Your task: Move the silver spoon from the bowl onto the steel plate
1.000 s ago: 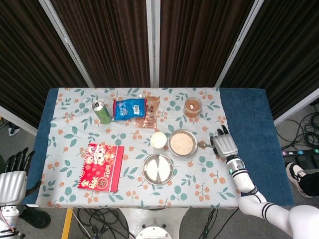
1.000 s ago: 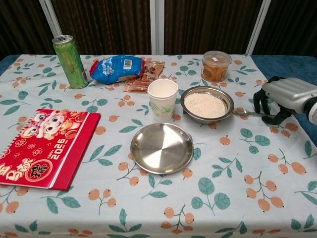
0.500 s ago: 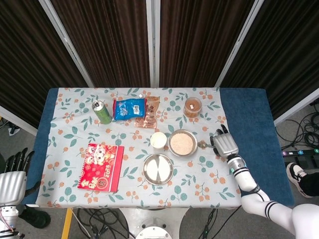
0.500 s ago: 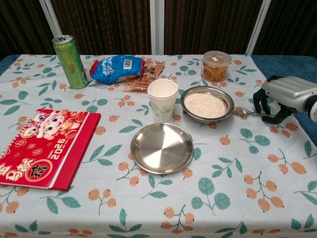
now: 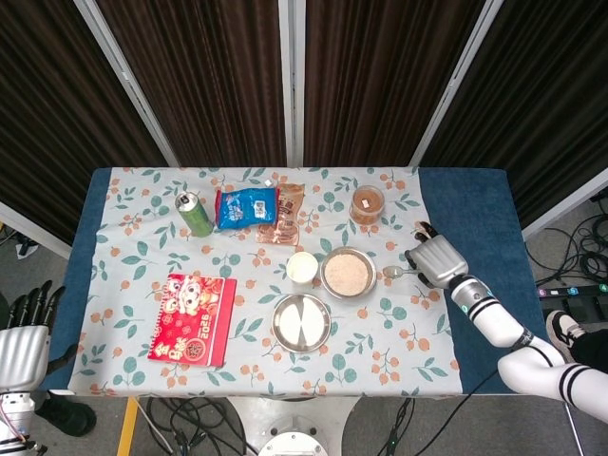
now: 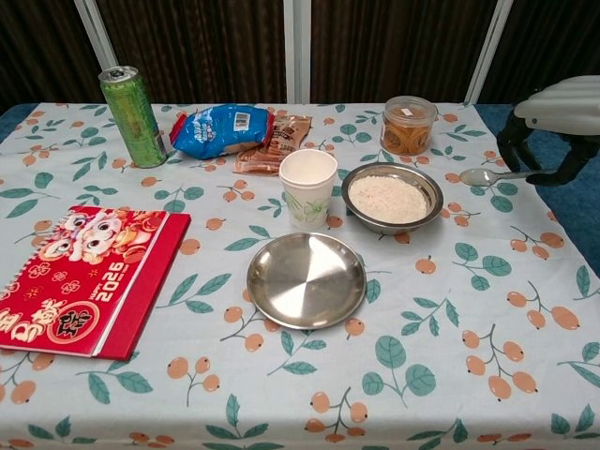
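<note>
My right hand (image 5: 435, 261) (image 6: 555, 111) pinches the handle of the silver spoon (image 5: 394, 272) (image 6: 489, 175) and holds it in the air to the right of the steel bowl (image 5: 325, 274) (image 6: 388, 226), which is filled with rice. The spoon's head points left toward the bowl, apart from it. The empty steel plate (image 5: 301, 322) (image 6: 306, 279) lies in front of the bowl, nearer the table's front edge. My left hand (image 5: 23, 334) hangs off the table's left side with its fingers spread and nothing in it.
A paper cup (image 6: 308, 186) stands left of the bowl. A jar (image 6: 409, 124), a brown snack pack (image 6: 274, 142), a blue bag (image 6: 220, 128) and a green can (image 6: 132, 115) line the back. A red calendar book (image 6: 82, 277) lies front left.
My right hand has risen off the cloth, lifting the spoon with it. The left hand has not moved.
</note>
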Motion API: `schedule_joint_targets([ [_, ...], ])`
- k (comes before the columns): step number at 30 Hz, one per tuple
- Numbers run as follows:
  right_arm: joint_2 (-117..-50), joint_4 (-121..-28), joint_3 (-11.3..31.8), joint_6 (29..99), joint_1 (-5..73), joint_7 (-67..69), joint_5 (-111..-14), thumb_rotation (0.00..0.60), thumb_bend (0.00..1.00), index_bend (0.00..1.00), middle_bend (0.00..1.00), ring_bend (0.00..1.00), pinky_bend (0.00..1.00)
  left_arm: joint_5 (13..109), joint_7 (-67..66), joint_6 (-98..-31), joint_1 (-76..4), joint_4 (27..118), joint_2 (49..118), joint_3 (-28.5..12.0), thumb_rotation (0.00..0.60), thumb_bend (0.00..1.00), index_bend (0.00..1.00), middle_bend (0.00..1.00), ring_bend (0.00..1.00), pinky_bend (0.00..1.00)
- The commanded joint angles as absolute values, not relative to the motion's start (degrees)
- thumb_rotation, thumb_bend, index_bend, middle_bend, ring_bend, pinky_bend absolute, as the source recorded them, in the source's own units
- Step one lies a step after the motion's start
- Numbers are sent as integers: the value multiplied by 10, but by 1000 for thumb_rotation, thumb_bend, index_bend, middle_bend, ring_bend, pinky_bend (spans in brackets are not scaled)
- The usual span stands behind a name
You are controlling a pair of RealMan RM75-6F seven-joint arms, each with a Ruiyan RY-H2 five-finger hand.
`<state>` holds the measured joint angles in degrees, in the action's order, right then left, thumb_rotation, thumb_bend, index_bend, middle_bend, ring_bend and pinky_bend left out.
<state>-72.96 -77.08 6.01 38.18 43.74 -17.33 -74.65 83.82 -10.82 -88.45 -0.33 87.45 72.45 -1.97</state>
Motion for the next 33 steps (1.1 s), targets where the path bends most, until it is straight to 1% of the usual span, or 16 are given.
schedule_joint_targets([
  [1,-724,-793,69,338,485,-244,-706,600,360,575,577,181,26,838,-106,-885,-3,873,725,-20,600,239,128,100,47,110],
  [6,-754,-787,62,315,532,-325,-658,600,364,575,576,181,20,834,-99,-884,-2,867,727,-21,600,239,128,100,47,110],
  [10,-781,-775,46,311,570,-399,-610,600,366,575,577,181,15,832,-92,-884,-2,861,728,-22,600,239,127,100,47,110],
  [16,-810,-774,10,332,617,-504,-532,600,369,575,577,181,5,829,-81,-882,-1,850,733,-23,600,239,128,100,47,110],
  [22,-845,-767,-23,359,658,-580,-448,600,372,575,577,181,0,828,-72,-881,0,841,737,-23,600,239,128,100,47,110],
  [26,-863,-767,-32,372,675,-595,-416,600,373,575,577,181,0,826,-66,-880,2,835,739,-22,600,238,127,100,47,110],
  [33,-875,-768,-38,387,687,-584,-403,600,372,575,577,181,0,825,-58,-882,5,827,743,-21,600,238,128,100,47,110],
])
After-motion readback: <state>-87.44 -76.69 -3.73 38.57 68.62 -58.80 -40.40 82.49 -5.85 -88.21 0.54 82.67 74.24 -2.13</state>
